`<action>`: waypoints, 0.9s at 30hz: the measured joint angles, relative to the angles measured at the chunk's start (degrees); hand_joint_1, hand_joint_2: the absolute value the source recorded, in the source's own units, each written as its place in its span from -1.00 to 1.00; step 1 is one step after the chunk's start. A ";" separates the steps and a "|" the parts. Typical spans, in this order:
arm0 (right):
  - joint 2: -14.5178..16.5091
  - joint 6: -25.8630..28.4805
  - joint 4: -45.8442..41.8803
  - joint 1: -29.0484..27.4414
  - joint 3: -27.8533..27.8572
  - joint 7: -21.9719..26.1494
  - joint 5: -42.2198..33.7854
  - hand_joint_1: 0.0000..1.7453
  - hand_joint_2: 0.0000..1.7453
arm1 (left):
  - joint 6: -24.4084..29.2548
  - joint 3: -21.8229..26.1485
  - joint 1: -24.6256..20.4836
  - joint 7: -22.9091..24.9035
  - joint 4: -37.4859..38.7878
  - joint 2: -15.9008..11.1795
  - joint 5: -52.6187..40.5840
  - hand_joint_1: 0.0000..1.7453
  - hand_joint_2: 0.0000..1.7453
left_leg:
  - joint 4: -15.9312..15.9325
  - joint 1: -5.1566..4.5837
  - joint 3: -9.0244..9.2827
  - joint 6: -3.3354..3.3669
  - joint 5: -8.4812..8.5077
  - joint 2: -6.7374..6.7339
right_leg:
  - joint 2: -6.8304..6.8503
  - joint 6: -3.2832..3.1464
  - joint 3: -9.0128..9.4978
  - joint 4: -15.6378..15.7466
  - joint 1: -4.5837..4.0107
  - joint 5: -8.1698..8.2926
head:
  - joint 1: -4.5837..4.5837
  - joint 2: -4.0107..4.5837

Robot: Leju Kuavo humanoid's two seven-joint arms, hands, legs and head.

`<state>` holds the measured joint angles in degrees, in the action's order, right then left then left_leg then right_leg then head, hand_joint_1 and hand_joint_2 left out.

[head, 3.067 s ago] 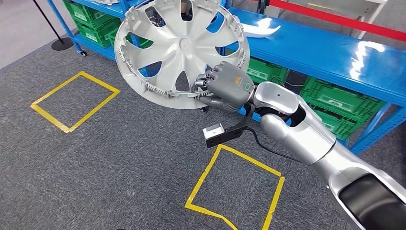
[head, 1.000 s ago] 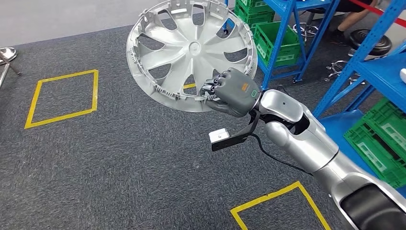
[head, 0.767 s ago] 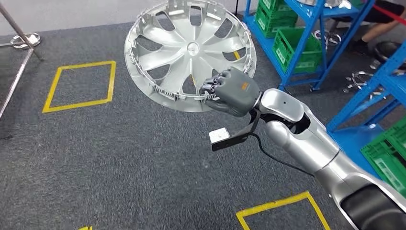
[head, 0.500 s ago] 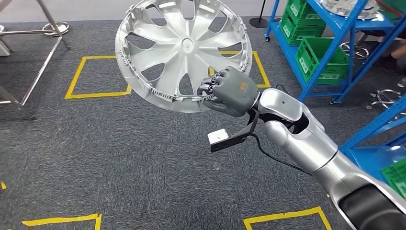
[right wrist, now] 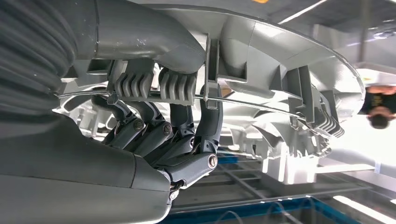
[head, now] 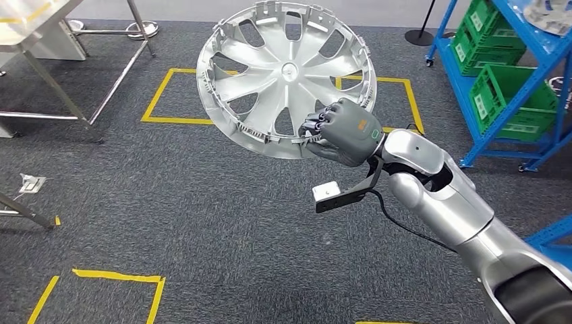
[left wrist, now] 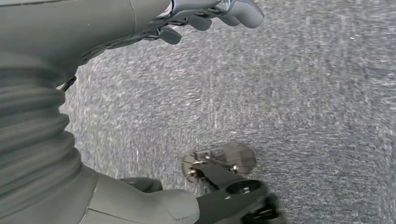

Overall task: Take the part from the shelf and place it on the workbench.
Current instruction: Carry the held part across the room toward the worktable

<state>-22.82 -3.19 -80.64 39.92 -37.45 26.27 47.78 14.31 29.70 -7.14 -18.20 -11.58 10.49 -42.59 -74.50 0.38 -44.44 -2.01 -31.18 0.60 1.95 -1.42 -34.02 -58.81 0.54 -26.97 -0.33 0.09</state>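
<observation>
Out over the grey carpet (head: pixel 202 216), held high: silver wheel cover (head: pixel 287 77), tilted with its spoked face toward the head camera, clamped at its lower rim by the right hand (head: pixel 344 131). Fingers (right wrist: pixel 187 140) hooked up behind the rim and thumb pressed on the front edge, seen close from the right wrist, with clips and a wire ring along the cover's back. No readable writing anywhere; just a small orange mark and a green outlined patch on the back of the right hand, lettering too small to make out. Small hub emblem at the cover's centre, unreadable too. Left hand (left wrist: pixel 140 28) hanging over carpet, fingers (left wrist: pixel 233 11) loosely extended and apart, nothing between them as far as the blurred wrist view allows. Steel table legs (head: pixel 101 74) off to the left, yellow floor tape (head: pixel 162 98) squares beyond the cover, blue shelf (head: pixel 533 88) with green crates (head: pixel 512 94) at right.
</observation>
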 joint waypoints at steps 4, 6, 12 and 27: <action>-0.04 -0.21 -0.19 0.06 0.03 -0.08 -0.17 1.00 1.00 | 0.01 0.00 -0.14 0.07 -0.01 -0.01 -0.16 -1.00 1.00 | 9.62 -0.19 5.43 0.17 5.13 -2.56 | 3.00 0.47 0.22 -0.31 -0.19 -0.51 | -0.02 0.00; -0.15 -0.46 -0.29 0.22 0.10 -0.28 -0.28 1.00 1.00 | 0.04 0.00 -0.40 0.11 -0.02 0.01 -0.30 -1.00 1.00 | 14.16 -0.60 7.82 0.96 6.17 -4.39 | 4.30 1.03 0.38 -0.53 -0.54 -0.88 | 0.09 0.00; -0.27 -0.87 -0.52 0.91 0.20 -0.72 -0.39 1.00 1.00 | 0.09 0.00 -0.65 0.22 -0.05 -0.07 -0.65 -1.00 1.00 | 15.37 -0.25 8.14 3.06 6.67 -0.71 | 1.24 2.82 -1.38 -5.77 -0.12 -4.45 | 0.45 0.00; -0.31 -1.23 -0.59 1.35 0.26 -0.81 -0.73 1.00 1.00 | 0.10 0.02 -0.36 0.07 -0.01 -0.13 -0.66 -1.00 1.00 | 10.71 -0.07 4.40 0.10 4.95 3.36 | -2.58 0.88 -0.23 -0.77 0.69 -0.31 | 0.19 0.00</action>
<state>-23.13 -4.43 -81.23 41.27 -37.19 25.46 47.05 14.41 29.73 -7.50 -18.13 -11.58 10.37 -43.25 -63.79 0.31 -40.04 -1.91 -26.23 3.96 -0.63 -0.54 -34.25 -59.58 1.24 -27.28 -0.14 0.09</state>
